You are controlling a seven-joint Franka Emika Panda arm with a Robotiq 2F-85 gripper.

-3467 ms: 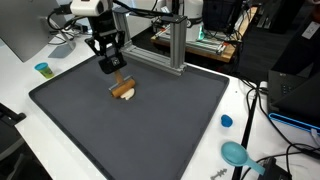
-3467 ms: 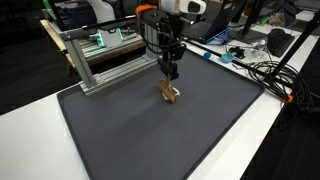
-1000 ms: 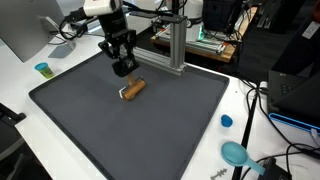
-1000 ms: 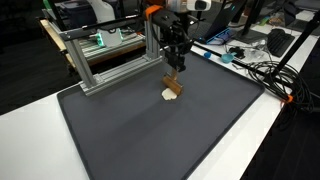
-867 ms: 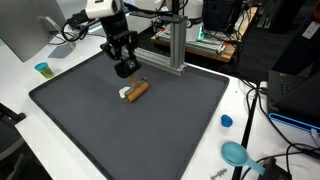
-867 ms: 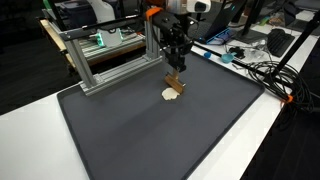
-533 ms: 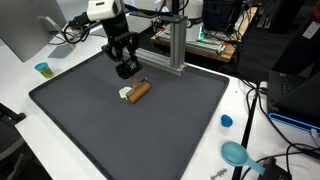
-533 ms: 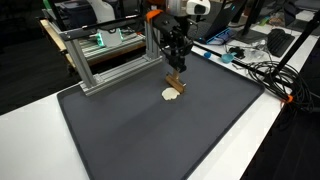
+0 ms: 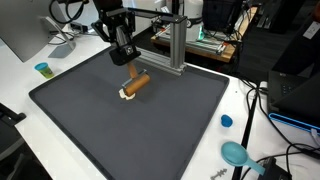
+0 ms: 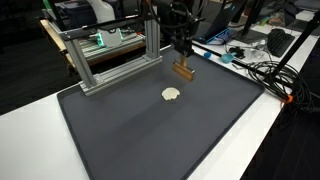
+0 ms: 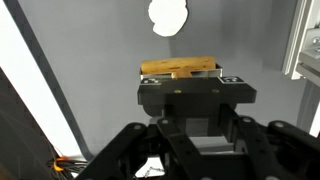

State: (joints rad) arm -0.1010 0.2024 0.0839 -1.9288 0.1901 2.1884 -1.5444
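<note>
My gripper [image 9: 123, 44] [image 10: 183, 58] hangs above the dark grey mat [image 9: 150, 130] [image 10: 150, 130], shut on the handle of a small wooden roller. The roller is held level, clear of the mat. In the wrist view it lies crosswise [image 11: 180, 67] just beyond the gripper [image 11: 190, 80]. Below it, a small cream round disc [image 9: 123, 95] [image 10: 172, 94] [image 11: 168, 17] rests alone on the mat.
An aluminium frame [image 9: 172, 45] [image 10: 105, 60] stands at the mat's far edge, close to the arm. A small yellow-green tub [image 9: 42, 69], a blue cap [image 9: 226, 121] and a teal scoop [image 9: 236, 153] sit on the white table. Cables [image 10: 262, 70] lie beside the mat.
The gripper has risen with the brown roller, lifting it off the mat and away from the cream disc, which stays where it was.
</note>
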